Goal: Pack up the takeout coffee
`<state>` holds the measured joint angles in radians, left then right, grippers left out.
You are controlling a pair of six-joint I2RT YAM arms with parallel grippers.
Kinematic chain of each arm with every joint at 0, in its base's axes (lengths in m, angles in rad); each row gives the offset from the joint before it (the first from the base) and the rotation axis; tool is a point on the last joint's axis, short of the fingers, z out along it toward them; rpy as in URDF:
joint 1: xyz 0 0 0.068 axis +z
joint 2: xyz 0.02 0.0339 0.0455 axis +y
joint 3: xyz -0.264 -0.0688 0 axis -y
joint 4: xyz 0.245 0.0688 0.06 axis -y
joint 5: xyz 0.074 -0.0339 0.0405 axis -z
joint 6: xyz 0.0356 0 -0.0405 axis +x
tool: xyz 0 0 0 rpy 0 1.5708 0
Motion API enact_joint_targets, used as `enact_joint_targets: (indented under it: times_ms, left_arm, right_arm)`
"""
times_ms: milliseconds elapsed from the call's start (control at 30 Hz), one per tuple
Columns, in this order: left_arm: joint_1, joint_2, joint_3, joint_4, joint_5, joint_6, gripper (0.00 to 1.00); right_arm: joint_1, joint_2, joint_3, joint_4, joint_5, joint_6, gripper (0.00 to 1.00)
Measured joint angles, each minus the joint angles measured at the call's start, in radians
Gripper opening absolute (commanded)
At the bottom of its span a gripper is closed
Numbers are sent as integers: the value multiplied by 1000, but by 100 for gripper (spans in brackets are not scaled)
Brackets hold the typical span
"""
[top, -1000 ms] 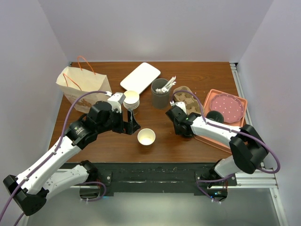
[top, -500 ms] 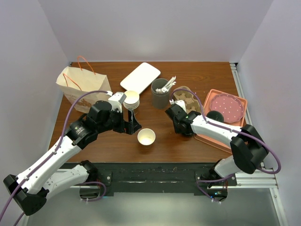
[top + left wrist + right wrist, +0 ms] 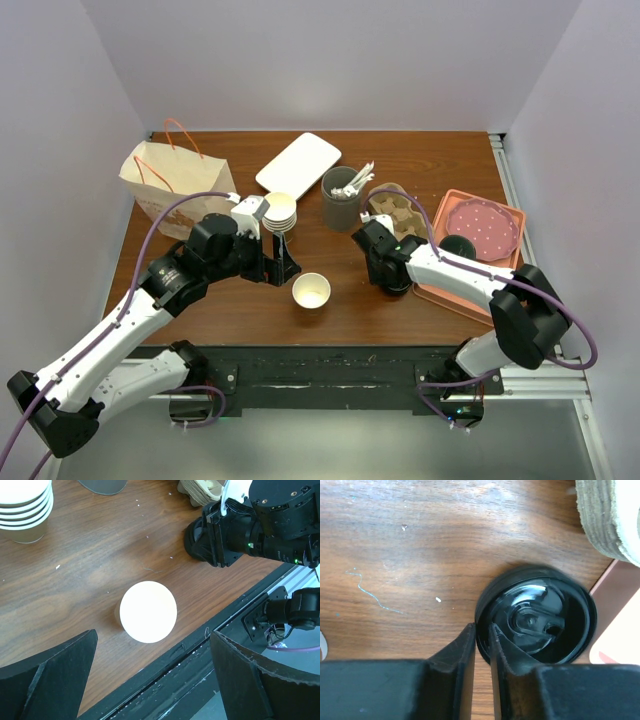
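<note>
No lidded cup shows. A single lidless cream cup stands upright near the front edge; it also shows in the left wrist view. My left gripper is open and empty, its jaws spread wide above and behind that cup. A round black lid lies on the wood to the cup's right. My right gripper is shut on the lid's left rim, one finger inside and one outside; it shows in the top view. The brown paper bag stands at the back left.
A stack of lidless cream cups stands just behind my left gripper. A dark grey cup of white utensils, a white tray, a cardboard cup carrier and a pink tray with another black lid lie behind and right.
My right gripper has shifted slightly toward the front right, at the black lid. My left arm has barely moved.
</note>
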<state>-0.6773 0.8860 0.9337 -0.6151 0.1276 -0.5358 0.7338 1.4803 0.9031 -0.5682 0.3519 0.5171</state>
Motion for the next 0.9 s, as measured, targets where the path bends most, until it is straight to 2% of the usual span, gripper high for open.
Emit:
enact_joint_targets:
  times_ms: [233,667,900]
  left_arm:
    - [0,0,1,0,0,5,100]
    - [0,0,1,0,0,6,100]
    - [0,-2,1,0,0,6,100]
  right_arm:
    - [-1,0,0,0,-4,7,6]
    - [-3,-24,36,-39,-8,7,8]
    - [-14,-61,35,-40,-62,26,11]
